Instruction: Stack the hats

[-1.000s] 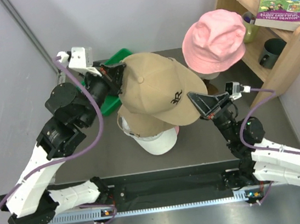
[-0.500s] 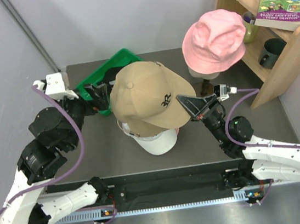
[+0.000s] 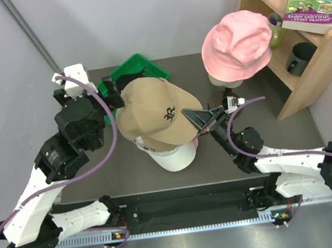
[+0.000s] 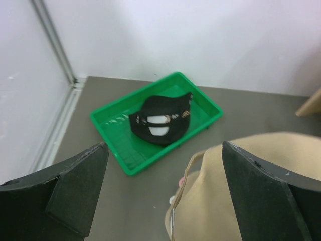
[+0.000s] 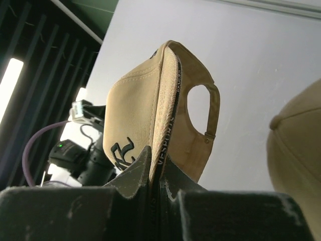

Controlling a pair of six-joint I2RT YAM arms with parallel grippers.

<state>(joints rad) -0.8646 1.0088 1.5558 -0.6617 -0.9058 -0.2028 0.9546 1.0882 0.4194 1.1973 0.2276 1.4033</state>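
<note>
Since a second ago the tan cap [image 3: 152,110] has slid toward 8 o'clock and sunk lower over the stack. The left gripper [image 4: 164,150] has let go of its back edge and now stands spread wide just beside that edge, at the cap's 10 o'clock.

The cap's long axis runs from 10 to 4 o'clock, peak toward 4, tilted. The right gripper [image 3: 194,118] has its fingers pressed together on the peak's rim.

Under it on the table [image 3: 220,166] lie a lower tan cap [image 3: 150,141] and a white cap [image 3: 173,156]. The pink hat [image 3: 236,44] sits at 2 o'clock, unchanged. At 11 o'clock a green tray [image 4: 210,108] holds a black cap [image 4: 160,123].
</note>
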